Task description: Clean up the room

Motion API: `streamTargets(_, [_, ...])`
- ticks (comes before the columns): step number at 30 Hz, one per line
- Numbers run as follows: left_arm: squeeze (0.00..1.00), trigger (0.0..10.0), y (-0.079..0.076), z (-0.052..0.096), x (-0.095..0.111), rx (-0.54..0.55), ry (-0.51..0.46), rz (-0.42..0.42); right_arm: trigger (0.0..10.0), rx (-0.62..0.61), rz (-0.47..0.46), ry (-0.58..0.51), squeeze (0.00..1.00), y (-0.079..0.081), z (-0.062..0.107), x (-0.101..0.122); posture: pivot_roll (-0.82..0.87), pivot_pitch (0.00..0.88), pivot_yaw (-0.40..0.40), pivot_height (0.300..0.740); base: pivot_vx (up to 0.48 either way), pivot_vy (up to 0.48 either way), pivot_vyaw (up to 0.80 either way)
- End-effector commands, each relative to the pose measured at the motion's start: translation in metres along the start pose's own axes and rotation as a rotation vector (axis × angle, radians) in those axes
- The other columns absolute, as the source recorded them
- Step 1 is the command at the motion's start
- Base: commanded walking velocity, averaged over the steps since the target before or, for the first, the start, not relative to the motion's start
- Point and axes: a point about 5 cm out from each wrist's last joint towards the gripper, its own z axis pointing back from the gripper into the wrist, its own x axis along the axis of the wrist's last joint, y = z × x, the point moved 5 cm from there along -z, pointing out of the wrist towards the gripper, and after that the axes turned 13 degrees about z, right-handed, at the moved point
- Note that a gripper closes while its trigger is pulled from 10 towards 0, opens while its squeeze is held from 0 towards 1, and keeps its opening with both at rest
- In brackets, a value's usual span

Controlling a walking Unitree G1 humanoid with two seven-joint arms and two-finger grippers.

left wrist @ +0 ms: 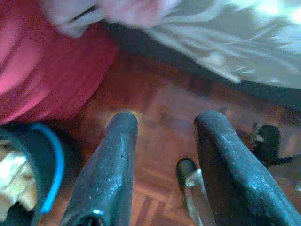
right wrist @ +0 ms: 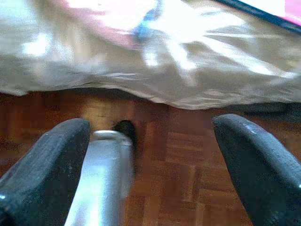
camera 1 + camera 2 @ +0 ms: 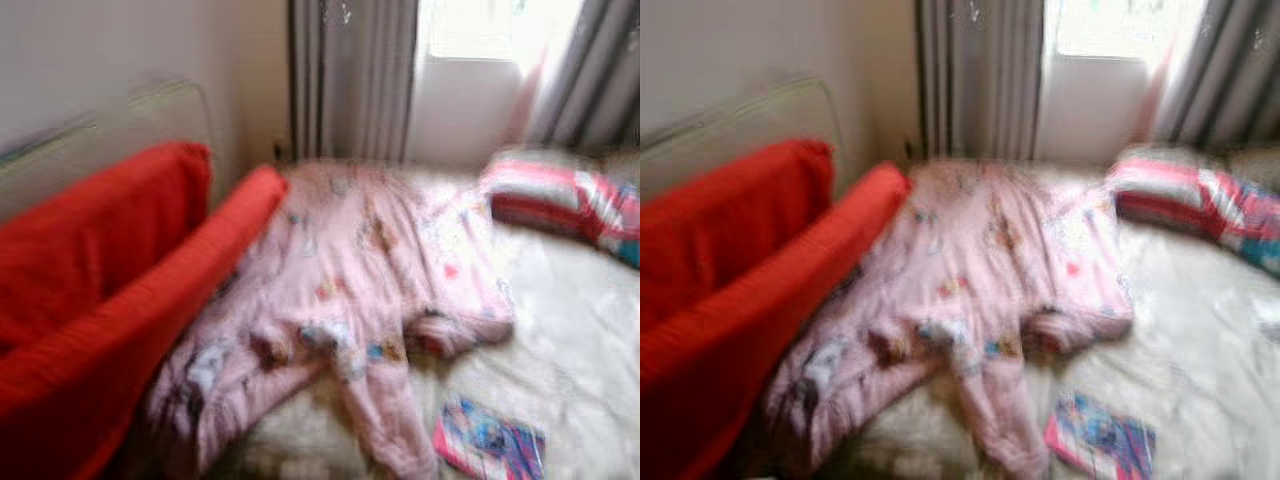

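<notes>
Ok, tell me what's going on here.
Nothing is being handled yet. The robot faces a bed where pink pyjamas lie spread out, a red padded seat to their left, a striped pillow at the far right and a book near the front edge. The left gripper and right gripper hang open above the wooden floor.

Soft fleecy pink pyjamas (image 3: 340,290) on white cloth bedsheet (image 3: 570,350), glossy wooden parquet floor (image 2: 174,155)

Motion blur smears the pink patterned pyjamas (image 3: 340,300); their prints are unreadable. The colourful flat booklet (image 3: 490,440) and red cushions (image 3: 90,300) run past the edge.
</notes>
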Motion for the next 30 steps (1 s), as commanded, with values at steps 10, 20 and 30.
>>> streamTargets(10, [0.00, 10.0, 0.009, 0.002, -0.007, 0.019, 0.024, -0.016, 10.0, 0.004, -0.013, -0.002, 0.00, 0.003, 0.000, 0.001, -0.02, 0.000, 0.022, 0.717, 0.000, 0.000, -0.68])
streamTargets(20, [0.00, 10.0, 0.017, 0.004, -0.009, 0.031, 0.026, -0.002, 10.0, -0.001, -0.020, -0.006, 0.00, 0.002, 0.000, 0.002, -0.02, 0.000, 0.020, 0.717, 0.000, 0.000, -0.68])
streamTargets(30, [0.00, 10.0, 0.012, 0.003, -0.006, 0.024, 0.022, -0.017, 10.0, -0.019, -0.055, -0.031, 0.00, 0.000, -0.001, 0.006, -0.02, 0.000, 0.021, 0.717, 0.000, -0.150, 0.00])
